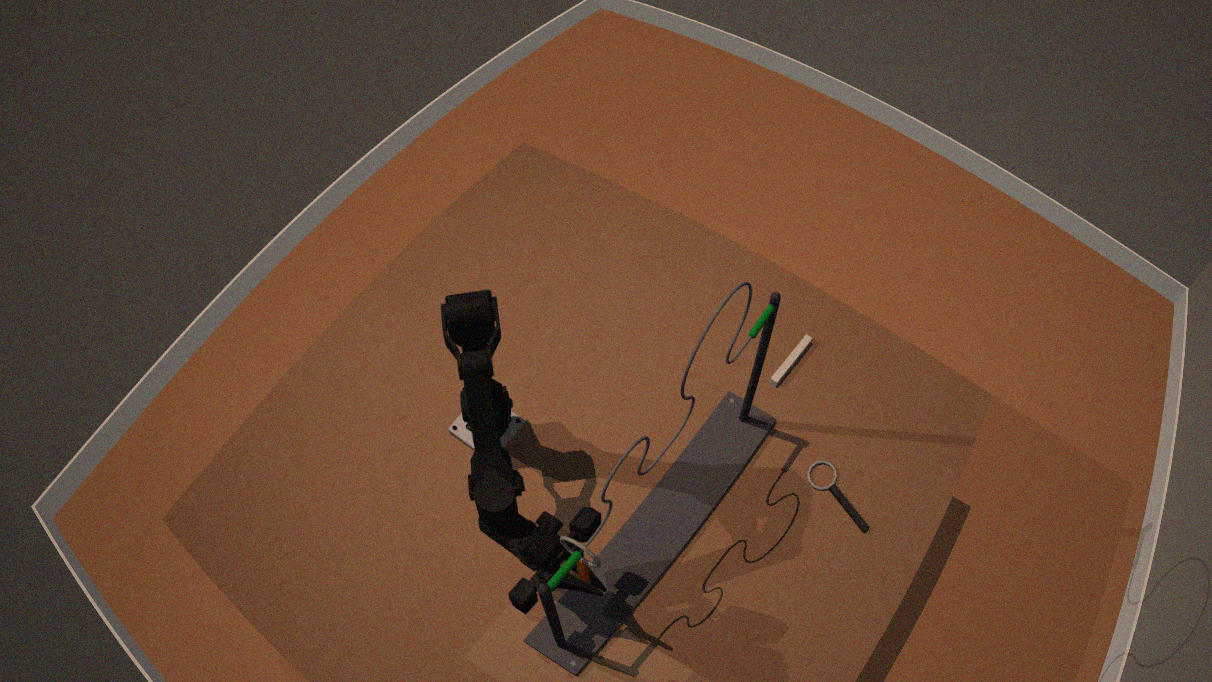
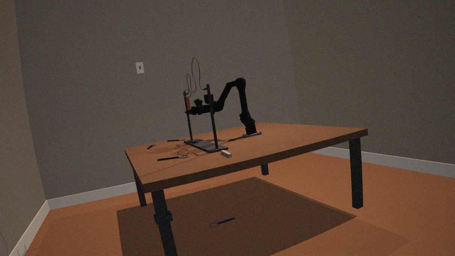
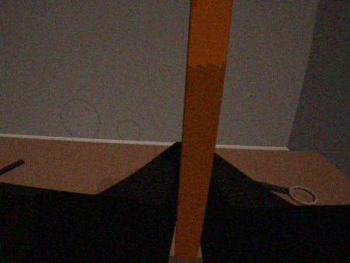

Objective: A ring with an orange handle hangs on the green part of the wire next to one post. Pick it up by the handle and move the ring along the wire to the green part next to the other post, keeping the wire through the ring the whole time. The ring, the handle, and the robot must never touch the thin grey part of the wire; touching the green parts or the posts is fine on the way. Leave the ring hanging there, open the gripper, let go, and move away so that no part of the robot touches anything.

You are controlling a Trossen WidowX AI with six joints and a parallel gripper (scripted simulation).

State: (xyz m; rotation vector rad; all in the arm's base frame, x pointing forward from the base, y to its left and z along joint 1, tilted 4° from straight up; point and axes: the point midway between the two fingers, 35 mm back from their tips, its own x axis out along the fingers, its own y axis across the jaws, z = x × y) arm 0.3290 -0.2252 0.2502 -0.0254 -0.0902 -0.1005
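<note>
My gripper [image 1: 602, 590] [image 2: 187, 111] [image 3: 188, 151] is shut on the orange handle [image 1: 583, 572] [image 2: 189, 103] [image 3: 201, 108], which stands nearly upright between the fingers. The pale ring above it is around the wire near the inner end of the green part [image 1: 562, 570] by the near post [image 1: 551, 619] in the top view. Whether the ring touches the wire is too small to tell. The thin grey wire [image 1: 685, 364] [image 2: 199, 73] rises in tall loops to the other green part [image 1: 761, 320] [image 2: 205, 89] by the other post [image 1: 759, 364] [image 2: 212, 117]. The wrist view hides the ring.
A dark base plate [image 1: 678, 508] carries both posts. Beyond it a wand with a dark handle [image 1: 850, 508] [image 2: 167, 158] lies on the table [image 2: 286, 140]. A white block [image 1: 792, 361] [image 2: 226, 153] lies near the far post in the top view. The grey wire runs close to my gripper's body.
</note>
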